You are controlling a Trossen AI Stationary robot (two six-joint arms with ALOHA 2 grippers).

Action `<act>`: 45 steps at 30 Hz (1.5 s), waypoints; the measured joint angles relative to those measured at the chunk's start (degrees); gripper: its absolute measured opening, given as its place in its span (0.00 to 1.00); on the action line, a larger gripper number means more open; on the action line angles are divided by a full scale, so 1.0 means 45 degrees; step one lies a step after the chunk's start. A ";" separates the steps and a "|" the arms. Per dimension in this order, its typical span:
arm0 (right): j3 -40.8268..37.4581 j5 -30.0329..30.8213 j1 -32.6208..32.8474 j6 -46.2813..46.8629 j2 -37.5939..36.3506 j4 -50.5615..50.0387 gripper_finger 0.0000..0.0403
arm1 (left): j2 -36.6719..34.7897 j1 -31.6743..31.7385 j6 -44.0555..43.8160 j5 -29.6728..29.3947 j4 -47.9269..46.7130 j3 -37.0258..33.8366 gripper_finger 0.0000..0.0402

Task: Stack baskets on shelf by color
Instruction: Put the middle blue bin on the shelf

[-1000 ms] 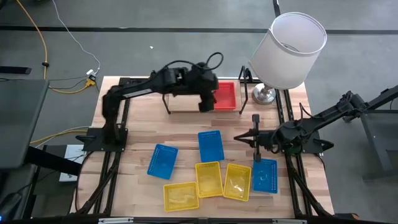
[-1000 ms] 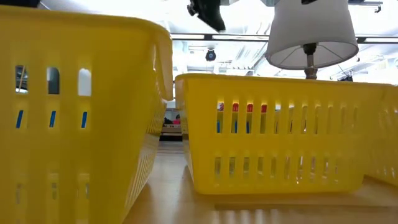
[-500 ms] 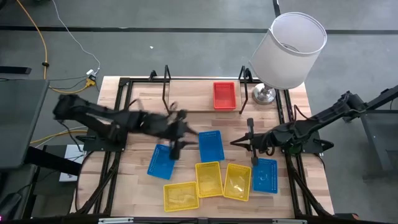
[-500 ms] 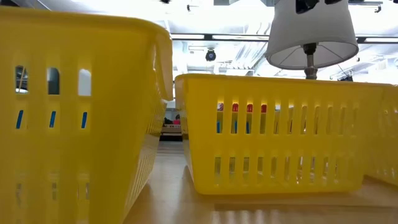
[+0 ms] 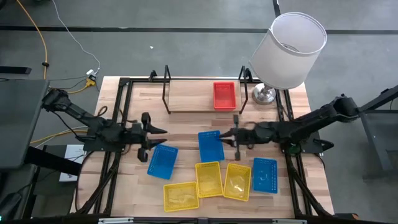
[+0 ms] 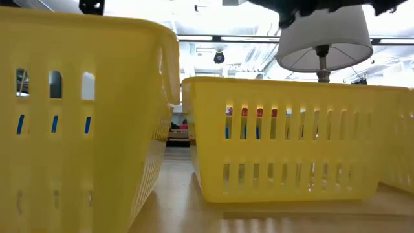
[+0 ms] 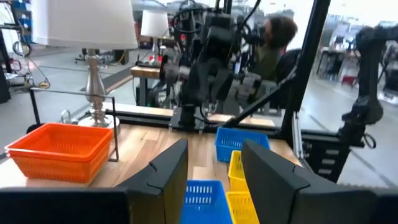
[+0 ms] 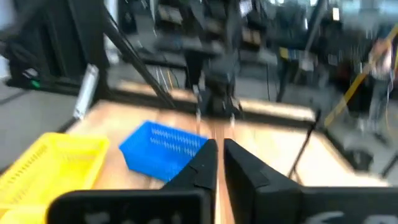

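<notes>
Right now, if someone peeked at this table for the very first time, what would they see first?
Probably the bright baskets: three yellow baskets in a row along the table's front edge, with three blue baskets around them. Then the stack of red baskets on the shelf at the back, beside a big white lamp. The two dark arms reach toward the middle from either side.

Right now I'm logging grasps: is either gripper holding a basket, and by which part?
Nothing is held. The left gripper is open and empty; the right gripper is nearly shut on nothing.
</notes>
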 joint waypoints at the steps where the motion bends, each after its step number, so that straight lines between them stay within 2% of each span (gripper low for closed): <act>1: 0.0412 0.0000 -0.0167 0.0323 0.0375 -0.0633 0.08 | -0.0227 -0.0093 0.0016 -0.0058 0.0009 -0.0090 0.35; 6: 0.2508 -0.0098 -0.0703 0.1905 0.2074 -0.5215 0.27 | -0.0798 -0.0384 0.0225 -0.0088 -0.0049 -0.0293 0.35; 10: 0.3844 -0.1492 -0.0742 0.3198 0.3017 -0.8987 0.39 | -0.0776 -0.0665 0.0228 -0.0085 -0.0146 -0.0304 0.35; 13: 0.4572 -0.2343 -0.0504 0.4256 0.3405 -1.0564 0.44 | -0.0728 -0.0796 0.0231 -0.0083 -0.0153 -0.0304 0.35; 17: 0.4911 -0.2401 0.0189 0.4572 0.3585 -1.1938 0.45 | -0.0733 -0.0838 0.0228 -0.0085 -0.0146 -0.0304 0.35; 24: 0.4916 -0.1206 0.1303 0.3950 0.4389 -1.2197 0.45 | -0.0733 -0.0833 0.0361 -0.0085 -0.0146 -0.0304 0.35; 31: 0.4916 -0.0265 0.1638 0.3024 0.5560 -1.1909 0.45 | -0.0713 -0.0833 0.0553 -0.0085 -0.0240 -0.0299 0.35; 42: 0.4916 -0.0085 0.1638 0.2753 0.6152 -1.1463 0.45 | -0.0708 -0.0833 0.0427 -0.0080 -0.0415 -0.0299 0.35; 45: 0.4916 -0.0078 0.1633 0.2756 0.6406 -1.1397 0.42 | -0.0708 -0.0833 0.0427 -0.0080 -0.0428 -0.0299 0.35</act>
